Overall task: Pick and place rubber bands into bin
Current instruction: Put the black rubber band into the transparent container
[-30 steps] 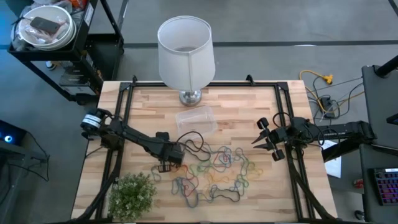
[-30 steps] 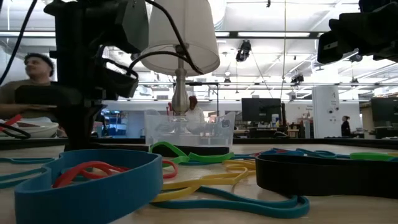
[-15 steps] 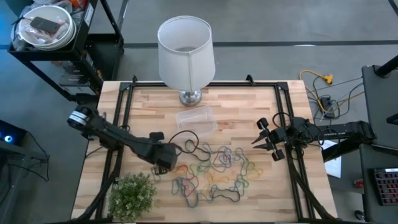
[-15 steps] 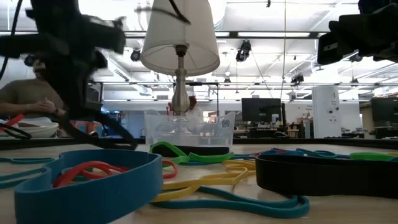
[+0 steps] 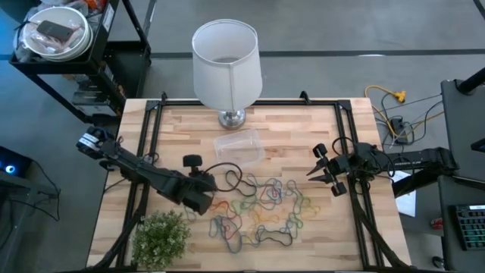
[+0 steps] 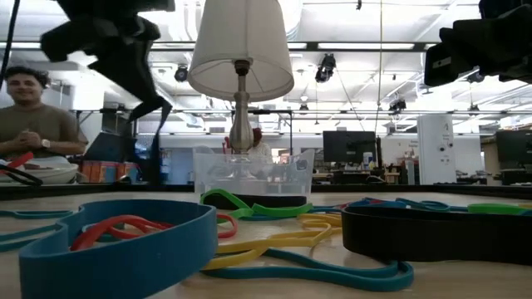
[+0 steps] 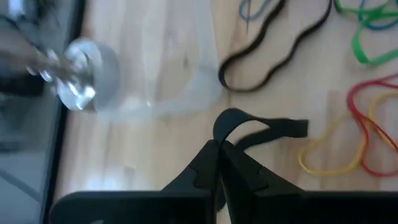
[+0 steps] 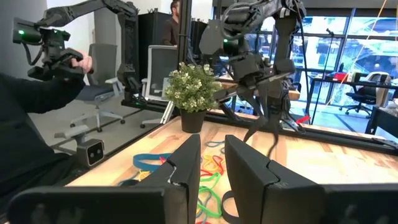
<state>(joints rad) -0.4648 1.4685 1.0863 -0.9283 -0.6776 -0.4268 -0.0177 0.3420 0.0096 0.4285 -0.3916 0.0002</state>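
Since a second ago the left arm has drawn back toward its own side of the table and lifted, so the left gripper now hangs above the wood with a black rubber band pinched between its closed fingers; the loop dangles free of the table, as the low view shows beneath the raised gripper. Seen from overhead, the gripper sits beside the near-left edge of the scattered rubber bands, next to the small potted plant. The bin, a clear shallow tub, stands between the pile and the foot of the white lamp, and the left wrist camera shows its rim just beyond the held band. The bin appears empty or nearly so in the low view, though its contents cannot be read with certainty. The right gripper waits at the right edge of the table with its fingers a little apart and nothing between them. By this evidence the task is at an early stage: one band is lifted and must yet be carried over the bin and released, while the many coloured loops, among them a thick blue band close to the low camera, remain on the wood.
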